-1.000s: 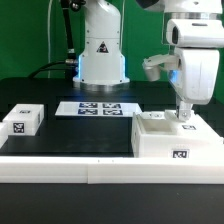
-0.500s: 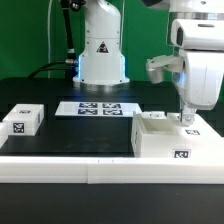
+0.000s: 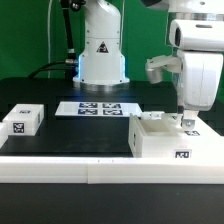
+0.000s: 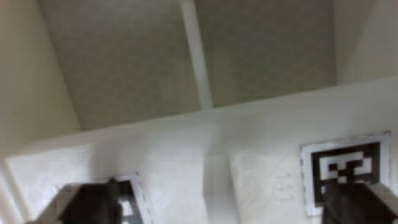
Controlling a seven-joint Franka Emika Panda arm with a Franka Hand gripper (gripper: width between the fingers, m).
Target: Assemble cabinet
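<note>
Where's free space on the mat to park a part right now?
Free: the black mat between the small white block and the cabinet, on the camera side of the marker board. Crowded: the exterior view's right, where the gripper is down at the cabinet's top.

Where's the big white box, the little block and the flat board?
Big white plastic cabinet box [image 3: 155, 143]: exterior view, front wall.
Small white tagged block [image 3: 20, 127]: exterior view, front face.
Flat white marker board [image 3: 98, 108]: exterior view, middle.
</note>
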